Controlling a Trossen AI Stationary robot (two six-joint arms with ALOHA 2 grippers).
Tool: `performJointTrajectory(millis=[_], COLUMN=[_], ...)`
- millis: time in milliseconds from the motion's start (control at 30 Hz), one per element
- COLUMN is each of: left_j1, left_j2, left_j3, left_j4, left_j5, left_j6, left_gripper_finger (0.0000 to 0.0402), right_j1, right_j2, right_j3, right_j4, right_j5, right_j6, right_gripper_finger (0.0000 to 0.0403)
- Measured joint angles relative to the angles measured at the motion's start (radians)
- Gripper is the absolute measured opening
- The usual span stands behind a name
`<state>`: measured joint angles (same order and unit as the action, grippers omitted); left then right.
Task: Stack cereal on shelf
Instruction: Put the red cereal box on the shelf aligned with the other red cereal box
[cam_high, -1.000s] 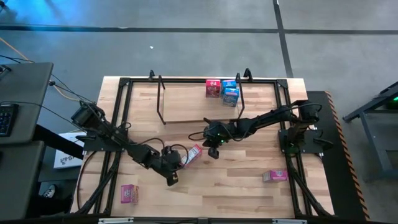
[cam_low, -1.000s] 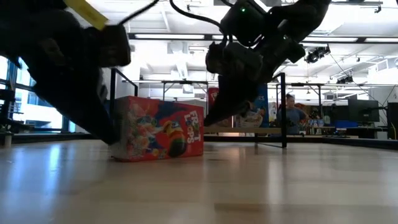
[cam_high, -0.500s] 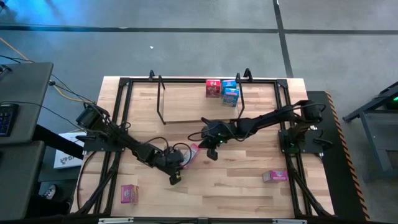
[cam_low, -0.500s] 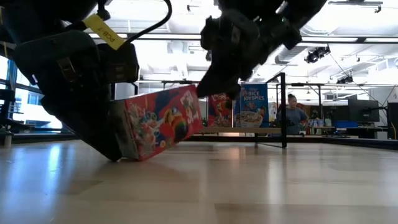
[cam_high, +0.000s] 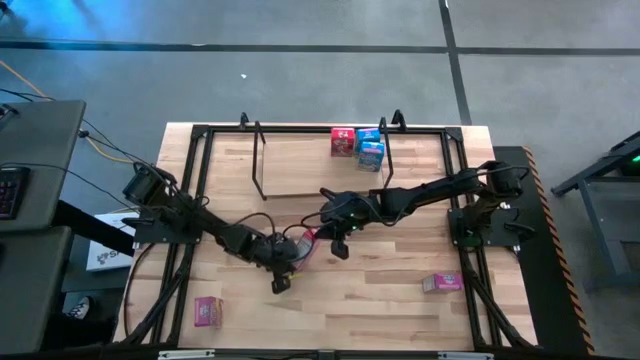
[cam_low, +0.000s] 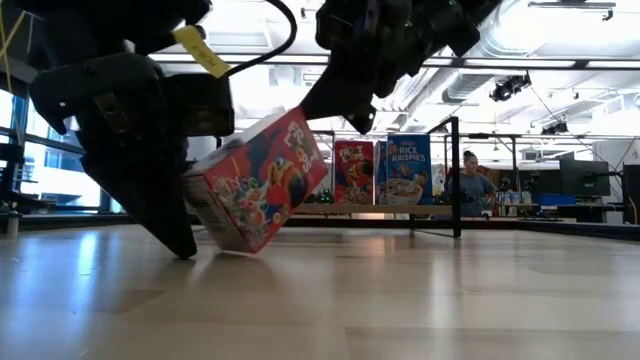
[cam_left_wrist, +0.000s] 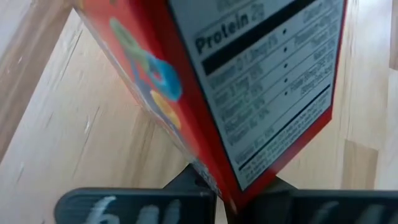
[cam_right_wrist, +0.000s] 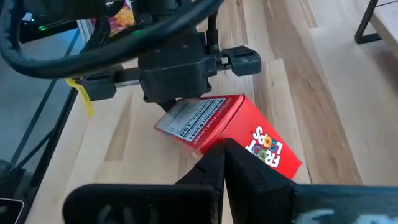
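Glossy printed cardboard cereal box (cam_low: 258, 180); smooth pale wooden table (cam_low: 400, 300), faintly sheened

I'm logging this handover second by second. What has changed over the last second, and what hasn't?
The red cereal box went from lying flat on the table to tipped up on one corner, propped between the right gripper and the left gripper, which shifted slightly toward the right arm. The right gripper rose with the box's raised end and is touching it. The boxes on the shelf and the two pink boxes elsewhere on the table stayed put.

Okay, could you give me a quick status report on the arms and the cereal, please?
Left gripper shut against red cereal box, bracing its bottom end. Right gripper shut, tipping it up at its top edge. Three boxes on shelf. Nothing blocking.
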<state>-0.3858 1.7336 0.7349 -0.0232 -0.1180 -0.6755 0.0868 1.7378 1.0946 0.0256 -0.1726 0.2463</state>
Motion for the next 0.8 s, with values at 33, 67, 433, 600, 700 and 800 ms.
performJointTrajectory(millis=[33,67,433,600,700,800], left_j1=[0.005,0.009,0.026,0.05,0.081,0.116], left_j2=[0.0,0.0,0.001,0.002,0.002,0.003], left_j3=[0.0,0.0,-0.001,-0.003,-0.004,-0.004], left_j4=[0.0,-0.002,-0.026,-0.013,0.005,0.029], left_j5=[0.004,0.007,-0.009,-0.01,-0.009,-0.023], left_j6=[0.009,0.019,0.111,0.162,0.184,0.198], left_gripper_finger=[0.0,0.0,0.0,0.0,0.0,0.0], right_j1=[0.0,0.0,0.033,0.054,0.065,0.071], right_j2=[0.0,0.0,0.0,0.0,0.0,0.004], right_j3=[0.0,0.0,0.0,0.0,0.0,0.0], right_j4=[-0.001,-0.001,0.076,0.088,0.091,0.079], right_j5=[0.0,0.0,0.017,0.034,0.044,0.06], right_j6=[0.004,0.007,0.045,0.054,0.068,0.068], right_gripper_finger=[0.0,0.0,0.0,0.0,0.0,0.0])
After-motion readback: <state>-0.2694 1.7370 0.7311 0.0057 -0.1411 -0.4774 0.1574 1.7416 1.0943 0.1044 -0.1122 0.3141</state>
